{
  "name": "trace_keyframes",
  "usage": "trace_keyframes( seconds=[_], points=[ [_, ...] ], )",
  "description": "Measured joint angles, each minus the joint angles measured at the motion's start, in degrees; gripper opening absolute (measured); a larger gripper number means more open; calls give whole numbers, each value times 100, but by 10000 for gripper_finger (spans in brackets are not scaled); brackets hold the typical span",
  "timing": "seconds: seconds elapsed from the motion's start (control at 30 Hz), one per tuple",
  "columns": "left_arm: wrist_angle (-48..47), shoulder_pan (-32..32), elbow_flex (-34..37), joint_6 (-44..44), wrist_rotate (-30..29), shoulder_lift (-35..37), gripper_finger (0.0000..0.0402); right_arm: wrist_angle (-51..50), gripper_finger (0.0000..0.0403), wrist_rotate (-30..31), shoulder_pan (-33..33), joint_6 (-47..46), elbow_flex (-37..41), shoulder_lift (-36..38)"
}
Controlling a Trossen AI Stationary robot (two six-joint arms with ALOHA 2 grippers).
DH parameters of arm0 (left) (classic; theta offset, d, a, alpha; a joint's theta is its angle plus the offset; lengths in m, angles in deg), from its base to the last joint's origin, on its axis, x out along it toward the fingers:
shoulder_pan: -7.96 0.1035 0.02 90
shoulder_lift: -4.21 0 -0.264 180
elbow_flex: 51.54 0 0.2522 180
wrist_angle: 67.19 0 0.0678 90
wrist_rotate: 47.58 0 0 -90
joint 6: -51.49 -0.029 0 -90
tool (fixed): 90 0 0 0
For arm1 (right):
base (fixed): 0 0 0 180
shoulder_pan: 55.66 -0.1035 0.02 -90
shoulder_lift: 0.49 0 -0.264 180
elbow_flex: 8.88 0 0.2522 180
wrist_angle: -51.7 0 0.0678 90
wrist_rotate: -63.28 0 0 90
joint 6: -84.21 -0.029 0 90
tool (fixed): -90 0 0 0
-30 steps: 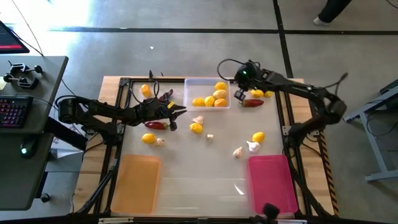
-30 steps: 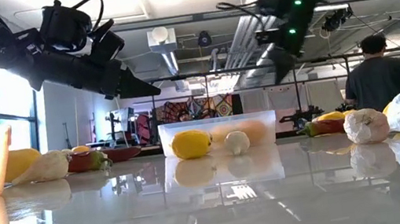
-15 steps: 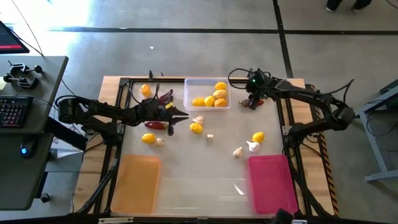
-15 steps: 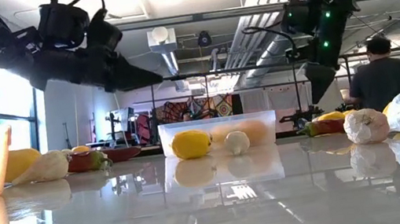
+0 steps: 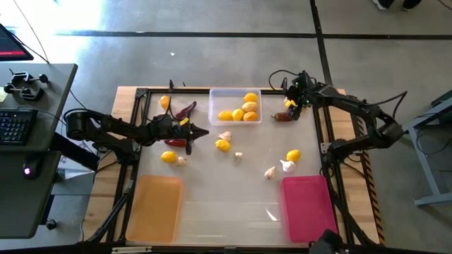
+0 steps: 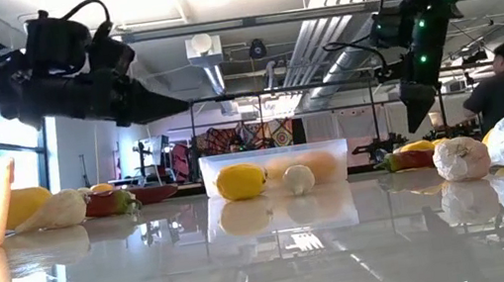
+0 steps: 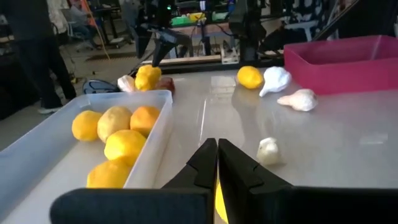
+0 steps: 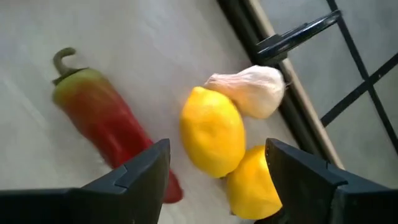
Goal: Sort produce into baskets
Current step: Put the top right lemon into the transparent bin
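1. The right gripper (image 8: 214,165) hangs with fingers spread and empty above a lemon (image 8: 212,131), a red pepper (image 8: 109,121) and a garlic bulb (image 8: 249,89) at the table's far right edge.
2. The left gripper (image 7: 217,163) is clenched tight, nothing between its fingers, beside the clear tray (image 5: 235,106) of lemons.
3. More lemons and garlic lie scattered mid-table.
4. The orange tray (image 5: 155,207) and pink tray (image 5: 308,207) sit at the near edge.

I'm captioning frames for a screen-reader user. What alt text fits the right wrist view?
The right tool, open and empty, hovers over a lemon. A second lemon and a garlic bulb touch it, and a red chili pepper lies alongside on the pale table.
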Motion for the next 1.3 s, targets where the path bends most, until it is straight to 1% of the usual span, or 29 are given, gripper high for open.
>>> trace_keyframes(
  seconds=[0.13,0.23,0.4,0.53,0.7,0.83,0.93,1.07,1.13,1.23,1.3],
  points=[
    [-43,28,40,3,-2,0,1,95,250,-168,113,38,-2,-70],
    [-31,27,40,0,-2,0,1,150,250,-266,154,119,-2,-304],
    [-36,27,40,0,-2,0,1,226,250,-108,152,139,-90,-831],
    [-38,27,40,0,-2,0,0,231,249,64,152,181,-317,-1100],
    [-41,27,40,2,-4,0,0,146,247,187,152,349,-420,-1405],
    [-46,27,40,-1,-4,0,0,2,227,373,150,373,-431,-1612],
    [-44,27,40,0,-6,0,0,-96,196,514,116,359,-478,-1628],
    [-44,27,38,-4,-8,0,0,-597,154,519,26,214,-858,-1518],
    [-44,27,38,0,-9,0,0,-870,153,502,-64,31,-1145,-1428],
    [-42,27,38,0,-11,0,0,-1184,153,127,-306,-300,-1610,-1380],
    [-28,27,38,-2,-32,0,0,-1088,153,-112,-585,-456,-1889,-1364]
  ],
)
